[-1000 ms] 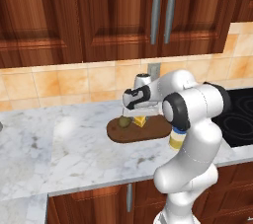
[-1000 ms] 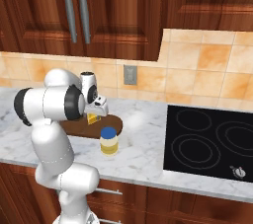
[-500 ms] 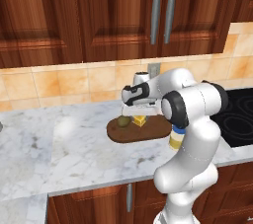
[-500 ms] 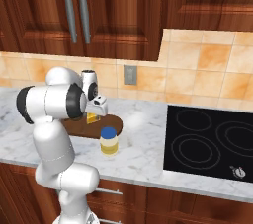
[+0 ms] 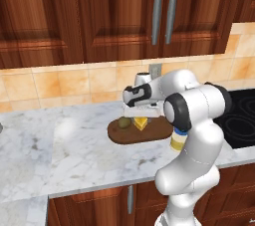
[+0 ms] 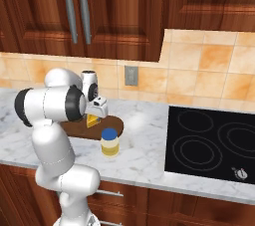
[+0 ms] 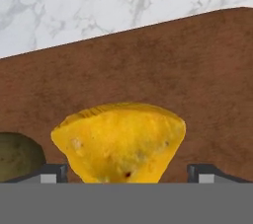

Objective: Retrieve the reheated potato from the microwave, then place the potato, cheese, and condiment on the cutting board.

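Releasing the cheese at frame centre on the cutting board: claw fingers stand apart either side. Potato lies lower left; lift straight to avoid nudging. Condiment waits on the counter.

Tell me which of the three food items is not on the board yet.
The condiment. It stands on the counter in front of the board, while the potato and cheese already lie on the board.

A white marble counter is backed by orange tiles and a grey wall outlet. Dark wooden cabinets are hung above; a black cooktop is set at the right.
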Available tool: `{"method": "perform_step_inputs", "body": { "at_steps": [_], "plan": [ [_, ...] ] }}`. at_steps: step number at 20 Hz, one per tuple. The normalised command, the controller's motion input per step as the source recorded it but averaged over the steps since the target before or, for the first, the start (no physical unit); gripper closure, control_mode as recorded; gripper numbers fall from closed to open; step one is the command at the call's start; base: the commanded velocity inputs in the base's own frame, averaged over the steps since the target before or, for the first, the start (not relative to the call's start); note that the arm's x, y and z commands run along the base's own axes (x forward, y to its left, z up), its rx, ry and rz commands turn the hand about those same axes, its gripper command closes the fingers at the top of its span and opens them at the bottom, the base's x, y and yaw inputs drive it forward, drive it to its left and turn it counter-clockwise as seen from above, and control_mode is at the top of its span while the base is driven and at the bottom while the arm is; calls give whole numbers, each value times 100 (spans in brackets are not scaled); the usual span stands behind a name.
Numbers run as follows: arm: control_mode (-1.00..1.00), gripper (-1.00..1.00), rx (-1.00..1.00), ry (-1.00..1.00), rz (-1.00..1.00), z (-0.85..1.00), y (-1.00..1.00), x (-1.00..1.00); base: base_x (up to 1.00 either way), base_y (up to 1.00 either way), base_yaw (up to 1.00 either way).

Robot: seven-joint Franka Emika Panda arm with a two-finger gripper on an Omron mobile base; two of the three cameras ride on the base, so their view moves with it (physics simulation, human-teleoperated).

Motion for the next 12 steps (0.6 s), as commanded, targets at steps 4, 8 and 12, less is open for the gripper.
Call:
{"method": "perform_step_inputs", "body": {
  "at_steps": [4,8,12],
  "plan": [
    [-100,-100,0,0,-4,5,-5,-7,0,0,0],
    [-100,-100,0,0,-4,12,-4,-12,0,0,0],
    [-100,-100,0,0,-3,22,-1,-6,0,0,0]
  ]
}}
